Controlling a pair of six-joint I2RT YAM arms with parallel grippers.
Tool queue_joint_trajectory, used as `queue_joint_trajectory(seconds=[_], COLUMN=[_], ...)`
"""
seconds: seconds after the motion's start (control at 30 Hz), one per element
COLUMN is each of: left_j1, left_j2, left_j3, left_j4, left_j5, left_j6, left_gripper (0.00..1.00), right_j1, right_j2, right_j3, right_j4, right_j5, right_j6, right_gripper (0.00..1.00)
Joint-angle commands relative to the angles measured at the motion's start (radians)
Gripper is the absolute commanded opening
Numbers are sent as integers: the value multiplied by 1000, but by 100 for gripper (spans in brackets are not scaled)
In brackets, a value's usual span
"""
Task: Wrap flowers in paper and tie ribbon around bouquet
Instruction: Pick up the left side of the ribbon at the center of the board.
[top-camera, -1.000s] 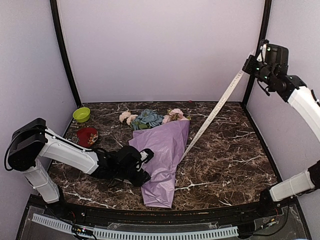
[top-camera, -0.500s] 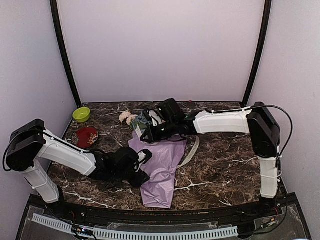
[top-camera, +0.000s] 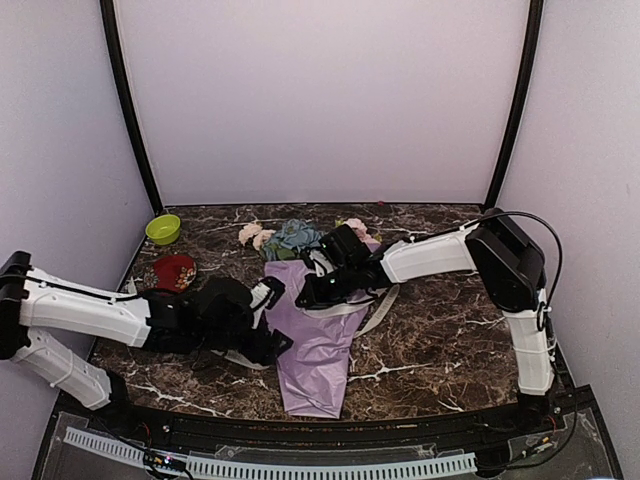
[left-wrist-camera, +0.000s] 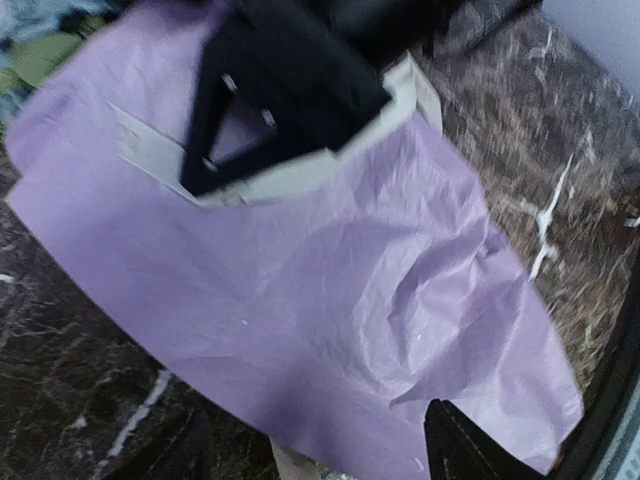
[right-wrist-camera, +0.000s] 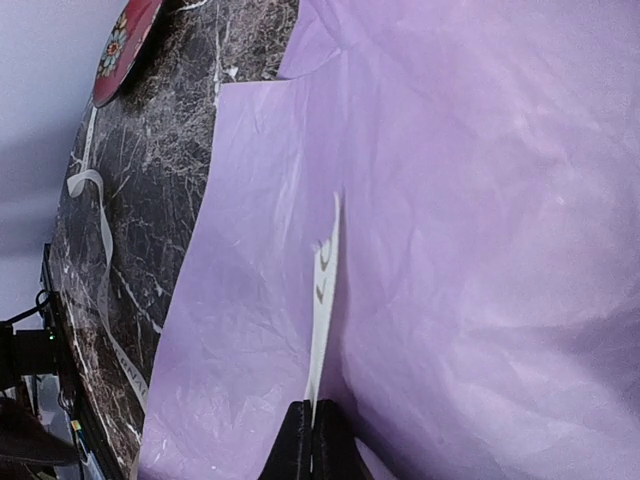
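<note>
While the bouquet (top-camera: 318, 335) lies on the dark stone table (top-camera: 450, 300), both arms reach in low over it. It is a cone of purple paper (left-wrist-camera: 330, 290). The pointed end is toward the arm bases and the wide end is toward the back wall. The flowers (top-camera: 295, 238) stick out of the wide end, with pink and cream ones, a blue one and some green leaves.

The right gripper (right-wrist-camera: 312, 445) is right over the paper, near the middle of the cone. Its two fingers are pressed tight together and they pinch the ribbon (right-wrist-camera: 322, 290). The ribbon is thin and cream colored. From the top you can see it go across the purple paper and then down onto the table on the right side. Another bit of ribbon lies curled on the table by the left edge of the paper.

The left gripper (left-wrist-camera: 315, 425) is just beside the left edge of the paper. Its fingers (left-wrist-camera: 455, 450) are spread wide apart and do not squeeze anything.

A small green bowl (top-camera: 162, 229) sits in the back left corner. A red plate (top-camera: 173, 272) sits near it, a bit closer to the arms.
</note>
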Motion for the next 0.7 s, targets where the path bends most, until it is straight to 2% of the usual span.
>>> queue_joint_trajectory(seconds=[0.0,0.1,0.17,0.23,0.33,0.47,0.53,0.6,0.67], left_j1=[109,337,485,579,672,748,768,788,850], left_j2=[-244,-293,-295,-291,-287,-288,-301,-310,-300], left_j3=[32,55,43,25,-7,-10,-5,-10,-32], left_j4=[-269,-545,-638,-687,-669,-735,-768,-766,-716], left_j5=[-163,-154,-142,-163,-170,-211,-253,-283,-268], left_j6=[-217,-374,-416,-475,-558,-744,-795,-812,-790], left_gripper=[78,77,81,83,91,88,90,98,99], right_j1=[4,8,10,12,15,16,16,16,16], right_j2=[3,6,6,5,-1,-7,-10,-10,-10], right_j3=[-8,-6,-6,-3,-5,-7,-10,-15,-20], right_j4=[4,13,18,19,20,22,24,27,31], right_j5=[22,11,9,10,9,1,0,0,-2], right_j6=[-10,-13,-12,-16,-22,-26,-30,-32,-34], right_gripper=[0,0,0,0,0,0,0,0,0])
